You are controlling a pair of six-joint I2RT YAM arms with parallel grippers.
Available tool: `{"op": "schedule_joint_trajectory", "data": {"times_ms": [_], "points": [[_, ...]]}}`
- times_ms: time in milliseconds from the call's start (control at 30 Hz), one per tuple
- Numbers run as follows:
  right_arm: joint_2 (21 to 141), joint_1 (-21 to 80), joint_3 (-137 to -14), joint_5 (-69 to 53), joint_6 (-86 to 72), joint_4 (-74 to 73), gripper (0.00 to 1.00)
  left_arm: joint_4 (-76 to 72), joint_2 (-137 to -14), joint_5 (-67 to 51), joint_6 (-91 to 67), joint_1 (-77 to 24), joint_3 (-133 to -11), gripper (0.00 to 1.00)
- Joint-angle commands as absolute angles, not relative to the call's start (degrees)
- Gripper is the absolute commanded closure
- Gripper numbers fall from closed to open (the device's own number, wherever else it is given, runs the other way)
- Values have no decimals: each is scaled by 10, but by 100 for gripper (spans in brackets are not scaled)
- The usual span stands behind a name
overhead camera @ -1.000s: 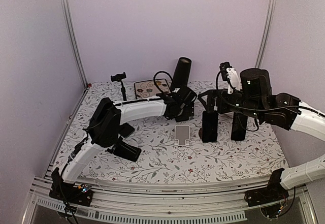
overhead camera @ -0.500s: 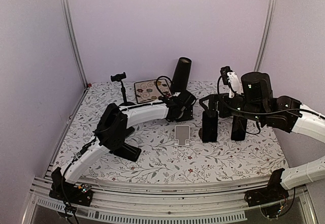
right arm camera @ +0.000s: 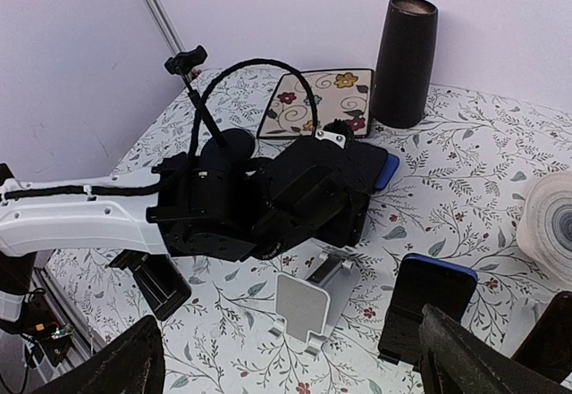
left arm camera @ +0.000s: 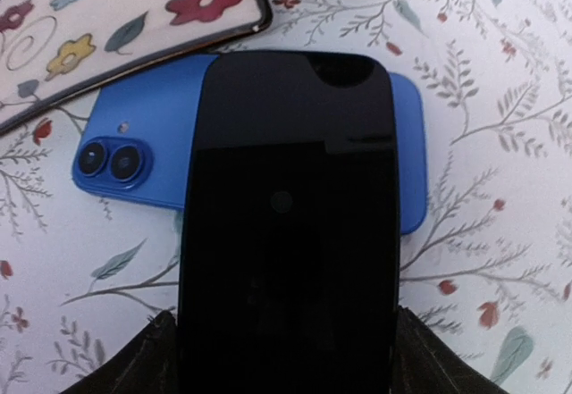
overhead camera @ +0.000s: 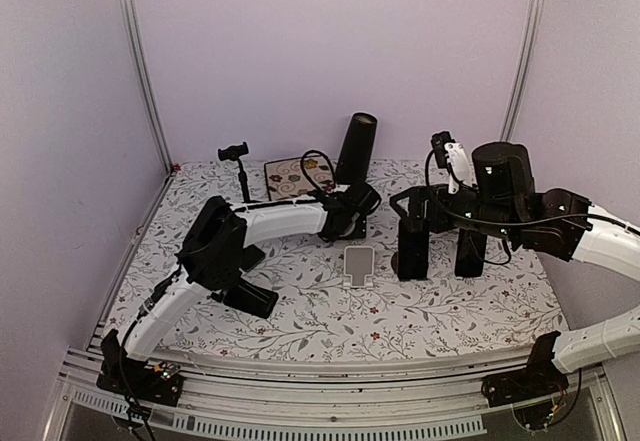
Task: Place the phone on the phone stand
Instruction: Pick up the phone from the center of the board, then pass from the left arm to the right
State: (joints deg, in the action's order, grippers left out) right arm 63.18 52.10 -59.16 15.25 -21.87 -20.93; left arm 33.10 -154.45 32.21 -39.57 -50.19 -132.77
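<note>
A black phone (left arm camera: 288, 206) lies over a blue phone (left arm camera: 134, 157) on the flowered tablecloth, close to the black cylinder. My left gripper (left arm camera: 286, 322) has a finger on each long edge of the black phone and is closing on it; in the top view this gripper (overhead camera: 352, 219) sits low at the back of the table. The silver phone stand (overhead camera: 358, 264) (right arm camera: 308, 309) stands bare at mid-table, in front of the left gripper. To the right of the stand, my right gripper (overhead camera: 441, 249) (right arm camera: 295, 358) hovers wide open and holds nothing.
A tall black cylinder (overhead camera: 355, 146) and a flowered case (overhead camera: 290, 174) stand at the back. A small tripod clamp (overhead camera: 235, 156) stands at the back left. A dark slab with a blue edge (right arm camera: 427, 305) and a white roll (right arm camera: 550, 224) lie by my right fingers.
My left gripper has come down over the phones and its jaws have narrowed onto the black phone. The right arm has barely moved.
</note>
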Motion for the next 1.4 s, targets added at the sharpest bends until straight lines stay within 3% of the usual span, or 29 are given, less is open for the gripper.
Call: {"op": "schedule_joint_trajectory", "data": {"times_ms": [0, 133, 533, 1367], "points": [[638, 519, -586, 142, -225, -192, 1, 365, -1501, 319, -412, -477, -1235, 32], [646, 519, -588, 134, -225, -187, 1, 291, -1447, 296, -388, -467, -1142, 42], [657, 519, -593, 129, -234, -185, 1, 234, -1375, 285, -333, -462, -1077, 55], [706, 517, -590, 79, -290, -128, 1, 105, -1091, 318, -299, -531, -792, 58]]}}
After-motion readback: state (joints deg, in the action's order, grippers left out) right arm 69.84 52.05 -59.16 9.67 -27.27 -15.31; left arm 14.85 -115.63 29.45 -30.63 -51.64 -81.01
